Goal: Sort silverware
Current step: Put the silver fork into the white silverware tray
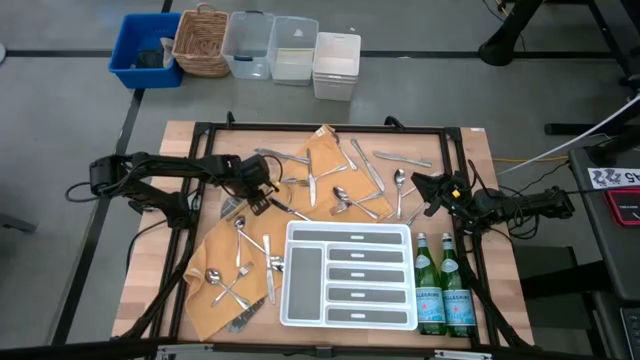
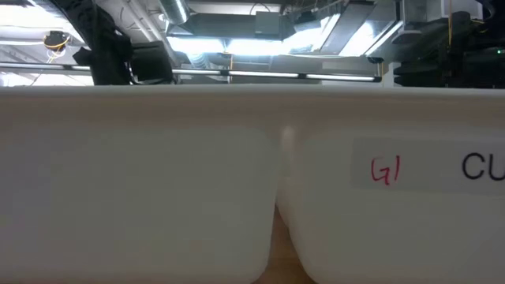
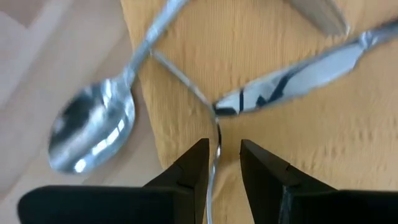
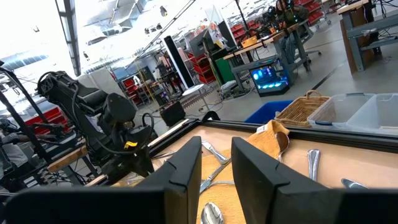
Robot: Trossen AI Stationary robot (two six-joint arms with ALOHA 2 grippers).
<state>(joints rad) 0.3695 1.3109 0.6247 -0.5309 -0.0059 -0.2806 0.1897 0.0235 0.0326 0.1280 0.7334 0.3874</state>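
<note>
The silverware (image 1: 340, 190) lies scattered over the yellow cloth (image 1: 225, 270) and the bare wood table (image 1: 480, 150), far of and left of the white divided tray (image 1: 348, 275). The left gripper (image 3: 219, 163) is low over the cloth's left part, its fingers (image 3: 193, 168) slightly apart with a slim metal handle (image 3: 216, 152) running between them, near a spoon (image 3: 93, 124) and a knife (image 3: 292, 78). The right gripper (image 4: 214, 165) hovers at the table's right, fingers a little apart, holding nothing. Two green bottles (image 1: 443, 285) lie right of the tray.

low cam is basically all white tray wall (image 2: 142, 181), hiding the bench; label (image 2: 442, 167) cut off at 3 o'clock.
</note>
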